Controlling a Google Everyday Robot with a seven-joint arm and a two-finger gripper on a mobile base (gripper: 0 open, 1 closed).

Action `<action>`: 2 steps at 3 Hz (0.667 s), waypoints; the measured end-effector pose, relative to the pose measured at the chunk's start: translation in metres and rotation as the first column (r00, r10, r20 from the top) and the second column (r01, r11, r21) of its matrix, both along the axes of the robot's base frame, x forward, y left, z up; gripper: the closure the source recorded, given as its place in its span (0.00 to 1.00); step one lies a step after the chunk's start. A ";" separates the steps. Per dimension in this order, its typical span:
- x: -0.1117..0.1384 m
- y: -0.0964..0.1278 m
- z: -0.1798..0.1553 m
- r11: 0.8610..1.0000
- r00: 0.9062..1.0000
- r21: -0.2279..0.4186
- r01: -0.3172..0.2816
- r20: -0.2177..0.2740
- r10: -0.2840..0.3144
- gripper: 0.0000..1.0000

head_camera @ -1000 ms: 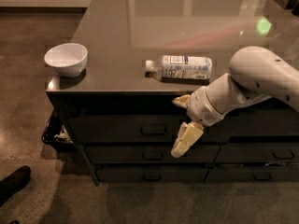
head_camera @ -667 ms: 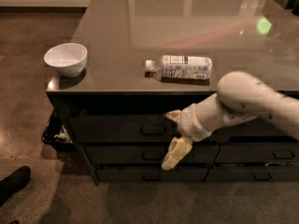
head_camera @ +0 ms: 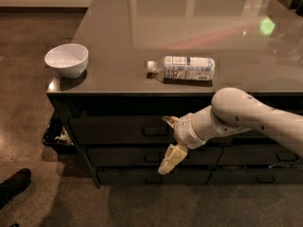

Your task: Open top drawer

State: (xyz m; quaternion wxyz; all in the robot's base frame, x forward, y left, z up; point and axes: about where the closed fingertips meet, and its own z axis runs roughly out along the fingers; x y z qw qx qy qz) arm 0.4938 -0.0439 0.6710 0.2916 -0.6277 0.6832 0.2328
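Note:
The top drawer [head_camera: 113, 129] is a dark grey-brown front just under the counter edge, and it is shut. Its small loop handle [head_camera: 155, 131] sits near the middle. My gripper [head_camera: 166, 140] is in front of the drawer stack, just right of the handle and close to it. It is open, with one pale finger up by the drawer's top edge and the other pointing down over the second drawer. The white arm [head_camera: 246, 115] reaches in from the right.
A white bowl [head_camera: 66, 59] stands on the counter's left corner. A clear bottle [head_camera: 184, 68] lies on its side near the front edge. Two lower drawers [head_camera: 123, 156] sit beneath. A black bin [head_camera: 53, 135] stands at the cabinet's left, and a dark shoe [head_camera: 14, 183] is on the floor.
My arm has swung left along the drawer fronts, bringing the gripper from right of the handle to right beside it. The drawer stays shut.

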 end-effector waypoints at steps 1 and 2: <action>0.014 -0.002 0.022 1.000 0.999 -0.011 -0.001 0.042 0.002 0.00; 0.027 -0.004 0.035 1.000 0.998 -0.018 -0.001 0.065 0.003 0.00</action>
